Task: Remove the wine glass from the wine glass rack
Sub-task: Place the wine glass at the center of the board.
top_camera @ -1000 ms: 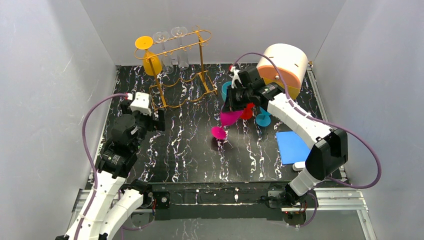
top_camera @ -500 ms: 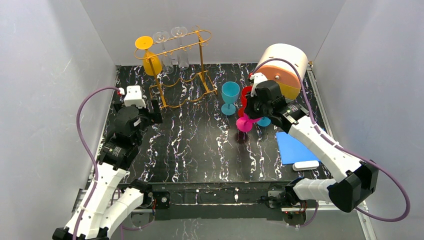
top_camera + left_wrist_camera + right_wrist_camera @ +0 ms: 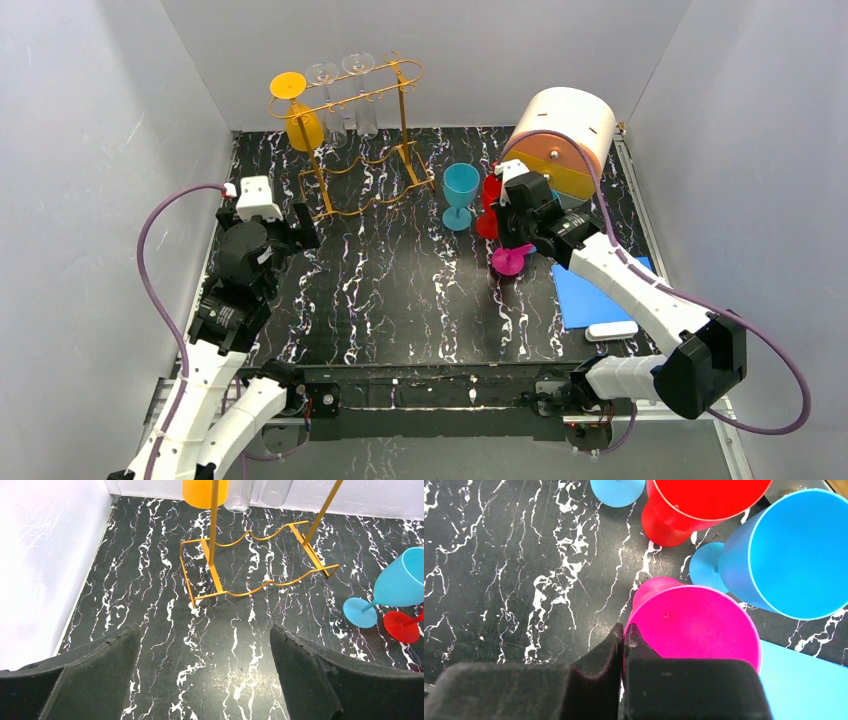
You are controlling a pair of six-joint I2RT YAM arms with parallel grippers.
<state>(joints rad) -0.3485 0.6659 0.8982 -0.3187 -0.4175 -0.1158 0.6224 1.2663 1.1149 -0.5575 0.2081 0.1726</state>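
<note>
Done: pink glass (image 3: 694, 625) off the rack (image 3: 216, 580), your right claw (image 3: 624, 632) clenched on its rim.
Left claw (image 3: 202, 635): released, facing the rack.
Yours to take: orange glass (image 3: 303, 128), clear glasses (image 3: 350, 120), hanging there.

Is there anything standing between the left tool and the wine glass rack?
Nothing visible does. The open left tool faces the wine glass rack across bare table; the blue glass and the red glass stand off to its right, outside that path.
</note>
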